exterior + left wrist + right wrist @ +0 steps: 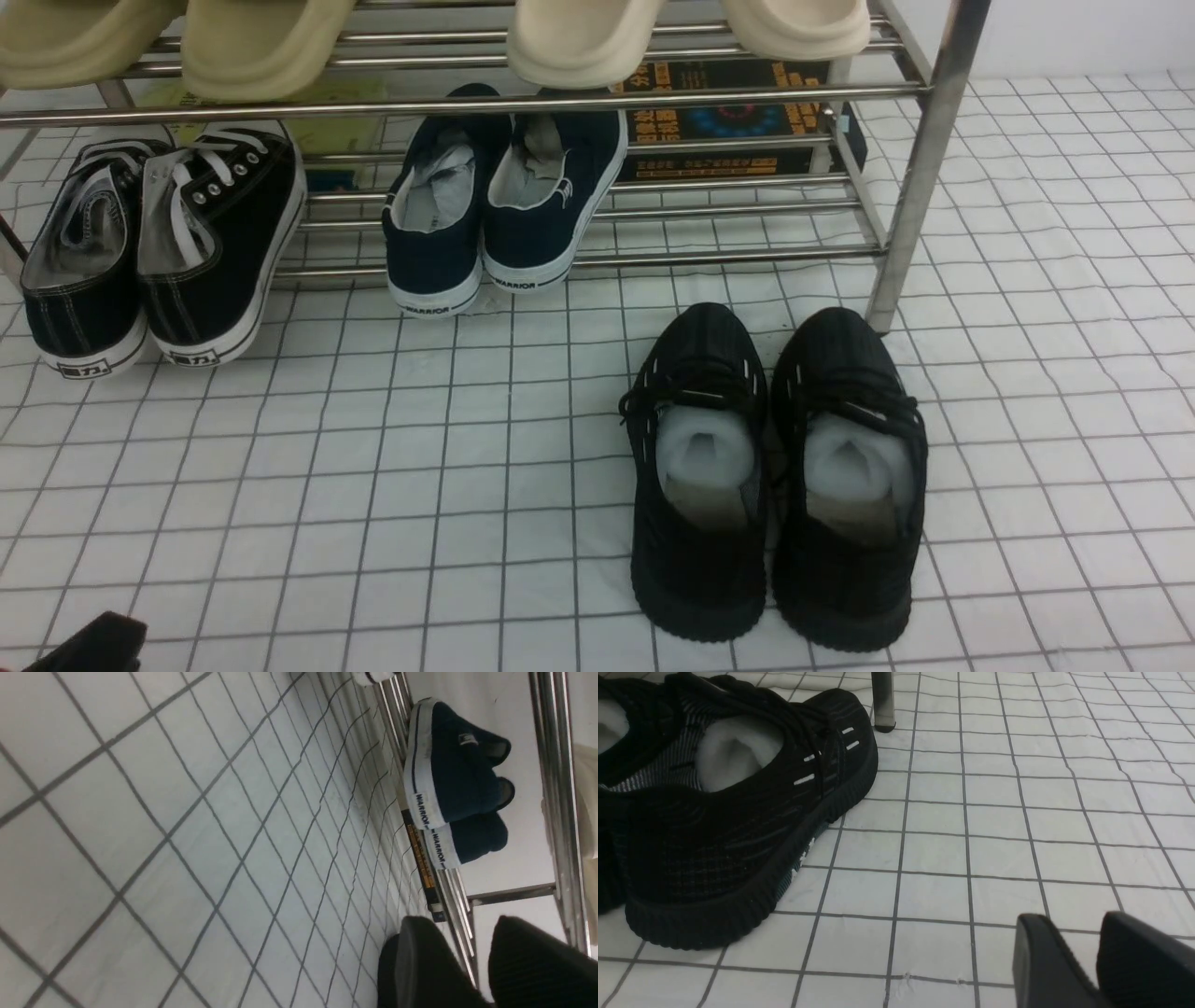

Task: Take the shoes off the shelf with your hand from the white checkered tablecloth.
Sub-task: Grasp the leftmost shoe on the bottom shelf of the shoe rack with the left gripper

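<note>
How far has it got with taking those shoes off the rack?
Barely begun, apparently. The black canvas lace-up sneakers with white laces lean on the lower tier of the steel tube shelf. Nothing is in hand: the left end effector and right end effector are open, empty, above the white checkered tablecloth. Grasping and lifting remain.

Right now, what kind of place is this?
Probably a shoe-storage corner, maybe staged rather than a real home: a shiny steel-tube shoe rack with black canvas lace-up sneakers and cream slippers, standing on a white checkered cloth.

Navy WARRIOR sneakers (532,238) beneath beige slippers (579,42) — black knit sneakers (695,569) nearer, dark printed box (738,121) behind
</note>
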Controlling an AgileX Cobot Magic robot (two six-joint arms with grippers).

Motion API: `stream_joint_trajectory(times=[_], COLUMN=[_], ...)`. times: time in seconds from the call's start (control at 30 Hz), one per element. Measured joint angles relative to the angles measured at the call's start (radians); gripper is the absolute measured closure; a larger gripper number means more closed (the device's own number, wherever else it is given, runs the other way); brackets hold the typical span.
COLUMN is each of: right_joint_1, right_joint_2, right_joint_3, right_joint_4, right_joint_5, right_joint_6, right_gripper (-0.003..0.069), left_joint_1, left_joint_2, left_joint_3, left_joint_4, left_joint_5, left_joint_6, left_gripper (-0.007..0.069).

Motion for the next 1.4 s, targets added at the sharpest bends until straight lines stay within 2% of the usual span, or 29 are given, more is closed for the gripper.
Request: stream_joint_trajectory(times=[0.2, 0.27, 0.33, 0.43, 0.5, 0.7, 0.8, 0.87, 0.93, 1.13, 1.17, 1.27, 1.4], right_joint_1=[0.000, 0.000, 0.000, 0.000, 0.000, 0.000, 0.000, 0.000, 0.000, 0.000, 0.000, 0.000, 0.000], right_joint_2=[0.000, 0.000, 0.000, 0.000, 0.000, 0.000, 0.000, 0.000, 0.000, 0.000, 0.000, 0.000, 0.000], right_joint_3=[0.000, 0.000, 0.000, 0.000, 0.000, 0.000, 0.000, 0.000, 0.000, 0.000, 0.000, 0.000, 0.000], right_joint_4=[0.000, 0.000, 0.000, 0.000, 0.000, 0.000, 0.000, 0.000, 0.000, 0.000, 0.000, 0.000, 0.000], right_joint_5=[0.000, 0.000, 0.001, 0.001, 0.001, 0.001, 0.001, 0.001, 0.001, 0.001, 0.001, 0.001, 0.001], right_joint_6=[0.000, 0.000, 0.000, 0.000, 0.000, 0.000, 0.000, 0.000, 0.000, 0.000, 0.000, 0.000, 0.000], right_gripper=[0.0446, 0.0445, 0.0441, 0.0438, 0.0434, 0.0427, 0.0423, 0.0422, 0.0421, 0.0421, 0.0421, 0.0421, 0.0421], left_joint_1=[0.000, 0.000, 0.000, 0.000, 0.000, 0.000, 0.000, 0.000, 0.000, 0.007, 0.008, 0.057, 0.103], left_joint_2=[0.000, 0.000, 0.000, 0.080, 0.193, 0.630, 0.862, 0.927, 1.049, 1.251, 1.257, 1.363, 1.479], left_joint_3=[0.000, -0.002, -0.047, -0.207, -0.329, -0.640, -0.801, -0.861, -0.973, -1.195, -1.201, -1.277, -1.302], left_joint_4=[-0.017, -0.018, -0.001, 0.057, 0.095, 0.184, 0.269, 0.307, 0.369, 0.600, 0.606, 0.660, 0.663], left_joint_5=[-0.174, -0.204, -0.179, -0.076, 0.047, 0.476, 0.585, 0.605, 0.645, 0.663, 0.663, 0.661, 0.662], left_joint_6=[-0.005, -0.004, 0.026, 0.119, 0.178, 0.313, 0.353, 0.355, 0.334, 0.118, 0.118, 0.047, 0.050], left_gripper=[0.0391, 0.0408, 0.0462, 0.0577, 0.0613, 0.0622, 0.0589, 0.0563, 0.0499, 0.0262, 0.0262, 0.0162, 0.0138])
